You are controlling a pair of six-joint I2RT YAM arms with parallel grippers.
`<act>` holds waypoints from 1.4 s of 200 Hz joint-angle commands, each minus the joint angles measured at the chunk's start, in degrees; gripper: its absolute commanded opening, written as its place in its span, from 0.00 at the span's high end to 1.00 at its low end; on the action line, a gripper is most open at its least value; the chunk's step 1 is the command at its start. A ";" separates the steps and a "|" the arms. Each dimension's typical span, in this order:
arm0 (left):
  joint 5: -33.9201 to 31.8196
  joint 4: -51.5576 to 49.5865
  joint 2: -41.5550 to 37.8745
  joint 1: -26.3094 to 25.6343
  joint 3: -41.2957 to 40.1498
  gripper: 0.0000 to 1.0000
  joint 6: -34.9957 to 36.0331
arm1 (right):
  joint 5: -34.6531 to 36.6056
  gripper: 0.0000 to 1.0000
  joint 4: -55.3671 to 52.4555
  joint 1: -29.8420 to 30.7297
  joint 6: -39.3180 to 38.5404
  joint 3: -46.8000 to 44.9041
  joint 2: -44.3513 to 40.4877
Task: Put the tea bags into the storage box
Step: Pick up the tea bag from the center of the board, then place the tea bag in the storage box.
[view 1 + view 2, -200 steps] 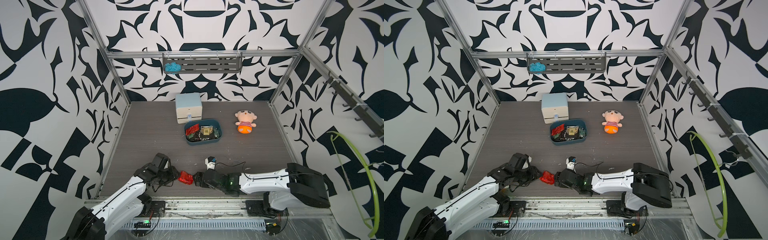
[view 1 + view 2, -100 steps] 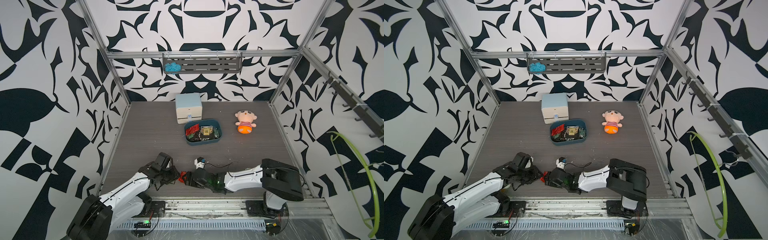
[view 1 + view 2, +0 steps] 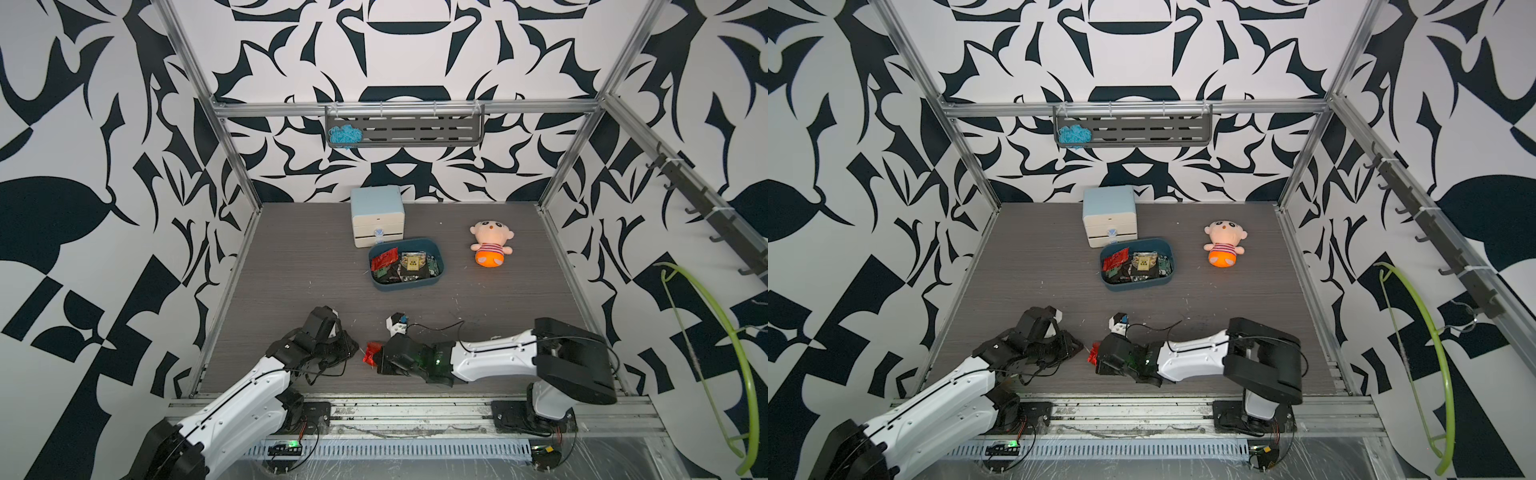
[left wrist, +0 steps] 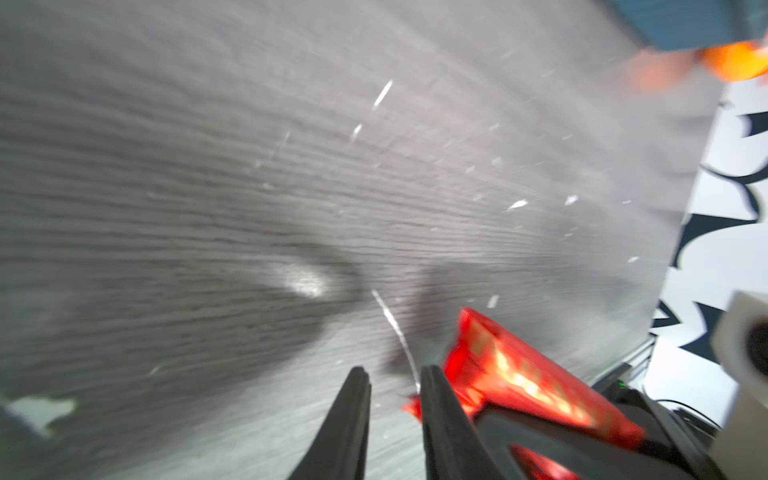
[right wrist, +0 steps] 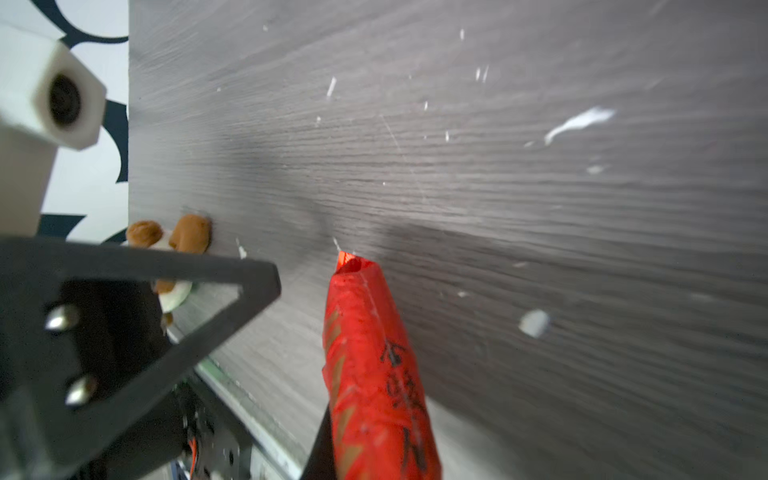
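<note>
A shiny red tea bag (image 3: 371, 352) (image 3: 1093, 354) hangs just above the floor near the front edge, with my right gripper (image 3: 380, 359) (image 3: 1100, 360) shut on it. In the right wrist view this tea bag (image 5: 374, 374) sticks out from the right gripper (image 5: 365, 440) and hides the fingertips. My left gripper (image 3: 351, 349) (image 3: 1075, 349) is just left of it, apart from it. In the left wrist view the left gripper (image 4: 395, 376) shows a narrow gap with nothing in it, and the tea bag (image 4: 519, 374) is beside it. The teal storage box (image 3: 405, 287) (image 3: 1138, 285) holds several tea bags (image 3: 399, 266).
A pale blue drawer cabinet (image 3: 377, 212) stands right behind the storage box. A plush doll (image 3: 490, 247) lies to the box's right. A grey wall shelf (image 3: 403, 129) hangs at the back. The metal front rail (image 3: 415, 409) runs under the bases of both arms.
My right gripper has shut on the red tea bag after reaching left towards it. The left gripper's jaws have narrowed and now stand apart from the bag.
</note>
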 commanded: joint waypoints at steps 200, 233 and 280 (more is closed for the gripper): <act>-16.97 -2.54 -17.32 -0.21 -1.47 0.56 -2.69 | -43.14 1.00 -22.75 -44.44 -33.92 39.71 14.29; -18.53 -2.90 -17.65 -0.20 -1.79 0.55 -2.32 | -37.83 1.00 -30.10 -42.38 -37.96 46.91 20.69; -19.46 -1.74 -16.52 -0.16 -2.30 0.54 -1.89 | -33.08 0.95 -35.11 -40.78 -40.59 50.37 23.50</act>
